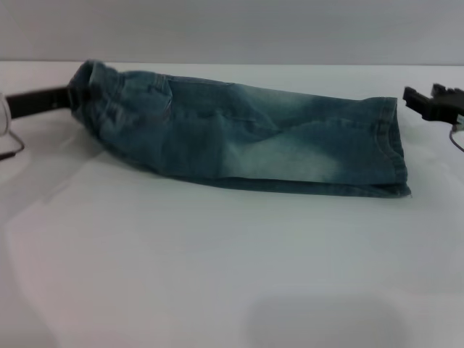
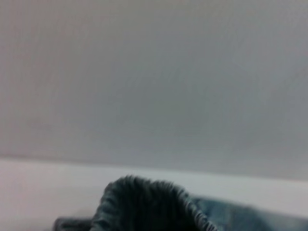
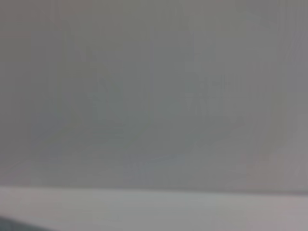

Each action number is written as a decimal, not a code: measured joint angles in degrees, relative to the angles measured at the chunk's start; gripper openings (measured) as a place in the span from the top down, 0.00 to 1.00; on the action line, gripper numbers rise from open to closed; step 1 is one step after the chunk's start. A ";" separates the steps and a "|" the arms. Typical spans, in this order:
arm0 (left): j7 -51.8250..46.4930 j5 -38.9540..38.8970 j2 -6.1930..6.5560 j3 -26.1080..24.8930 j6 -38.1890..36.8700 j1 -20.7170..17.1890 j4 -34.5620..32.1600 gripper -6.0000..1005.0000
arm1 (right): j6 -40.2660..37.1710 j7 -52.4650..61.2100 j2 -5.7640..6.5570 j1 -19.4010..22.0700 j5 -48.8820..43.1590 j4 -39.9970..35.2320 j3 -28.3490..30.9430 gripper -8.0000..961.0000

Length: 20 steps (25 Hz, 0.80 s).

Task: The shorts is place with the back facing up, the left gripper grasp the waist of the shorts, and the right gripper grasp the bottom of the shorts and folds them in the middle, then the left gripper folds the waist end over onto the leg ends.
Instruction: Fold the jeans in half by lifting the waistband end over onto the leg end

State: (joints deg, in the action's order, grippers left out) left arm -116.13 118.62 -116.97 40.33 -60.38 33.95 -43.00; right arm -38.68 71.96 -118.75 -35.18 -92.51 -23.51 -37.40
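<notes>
white table (image 1: 217, 275), bare surface nearest the head camera. beyond it, the shorts (image 1: 246, 138): faded blue denim, already folded lengthwise into one long narrow strip, lying flat on the table past centre; long axis runs from 9 o'clock to 3 o'clock, tilted a little so the 3 o'clock end sits nearer the camera. the leg ends (image 1: 391, 148): stacked straight hems, pointing to 3 o'clock, flat on the table. the waist (image 1: 90, 80): gathered dark band, pointing to 9 o'clock, bunched and raised a little off the surface; in the left wrist view the ruffled edge of the waist (image 2: 144, 202) humps up close to the lens. the left gripper (image 1: 72, 98): black, at 9 o'clock, closed onto the waist, fabric puckered round its tip. the right gripper (image 1: 431, 98): black, at 3 o'clock, just beyond the leg ends, apart from the cloth, fingers parted, holding nothing. farthest, plain grey wall (image 1: 232, 29).
</notes>
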 joint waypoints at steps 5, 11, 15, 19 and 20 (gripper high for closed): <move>0.77 -5.50 -0.58 0.09 -3.04 0.64 -3.05 0.92 | -2.14 -4.80 -0.07 -1.29 4.09 1.72 -0.03 0.42; 1.74 -12.22 -0.58 0.19 -7.47 2.31 -2.90 0.91 | -2.30 -6.23 -0.13 -3.37 4.36 4.09 -0.59 0.42; 3.27 -15.92 -0.71 1.85 -10.05 4.26 -1.29 0.90 | -2.32 -10.38 -0.22 -5.54 4.37 7.38 -0.80 0.42; 3.54 -19.77 -0.78 4.44 -10.75 5.47 -0.97 0.90 | -2.46 -12.44 -0.37 -7.50 4.37 10.15 -0.78 0.42; 3.56 -20.91 -0.78 5.08 -10.93 5.65 -0.97 0.90 | -2.60 -12.70 -0.43 -7.93 4.37 10.84 -0.78 0.42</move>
State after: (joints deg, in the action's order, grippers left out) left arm -112.57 97.71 -117.76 45.41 -71.30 39.60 -43.97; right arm -41.27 59.26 -119.18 -43.11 -88.14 -12.67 -38.18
